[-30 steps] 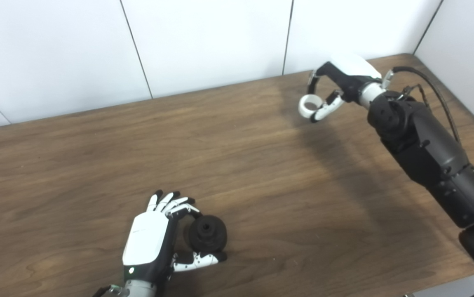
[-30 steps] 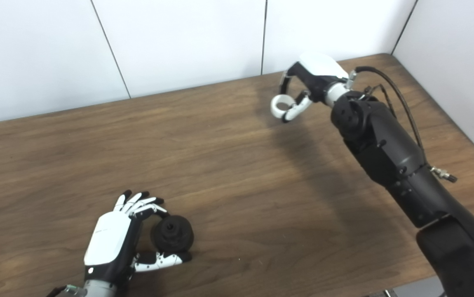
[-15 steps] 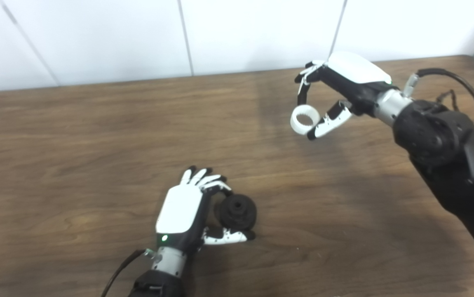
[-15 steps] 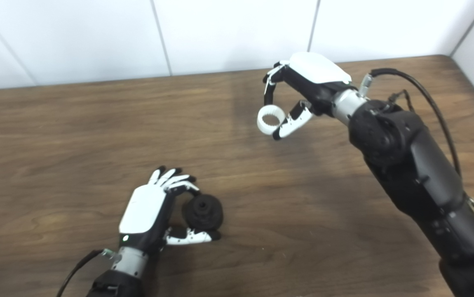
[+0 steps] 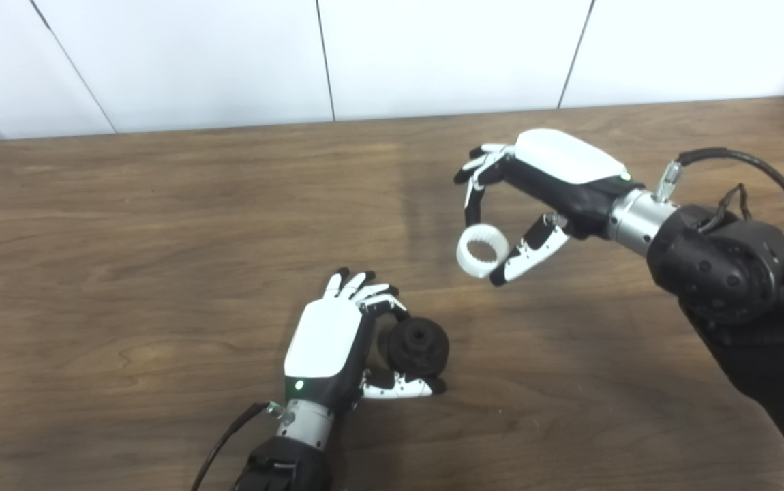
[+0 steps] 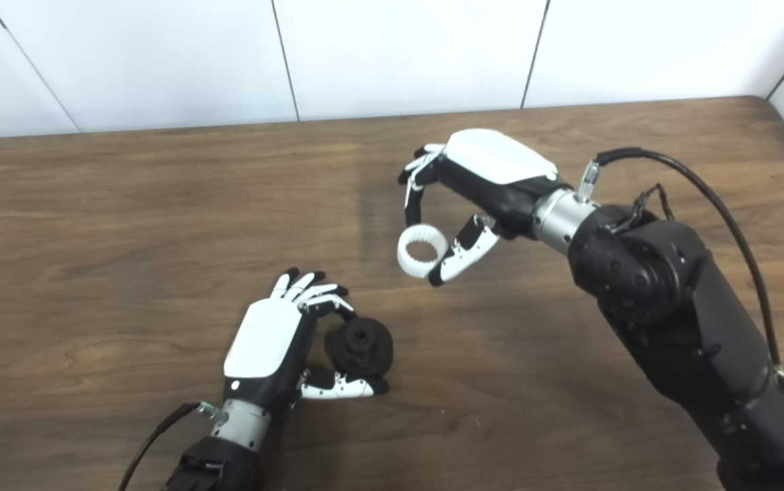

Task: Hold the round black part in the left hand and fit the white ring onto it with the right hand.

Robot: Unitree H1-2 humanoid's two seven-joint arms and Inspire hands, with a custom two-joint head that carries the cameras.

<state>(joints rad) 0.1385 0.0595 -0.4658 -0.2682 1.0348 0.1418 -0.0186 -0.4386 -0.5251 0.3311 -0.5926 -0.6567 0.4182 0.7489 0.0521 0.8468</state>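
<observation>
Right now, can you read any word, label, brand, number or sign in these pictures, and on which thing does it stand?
None: no text shows on the white toothed ring, the round black part, either hand's white shell, or the brown wooden table.

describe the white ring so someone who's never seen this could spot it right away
Start at the wooden table and follow the big black arm coming in from the right to the right hand. The white ring is pinched between its fingers and thumb, held above the table. It is the only white hoop, toothed inside, unlike the round black part in the left hand.
</observation>
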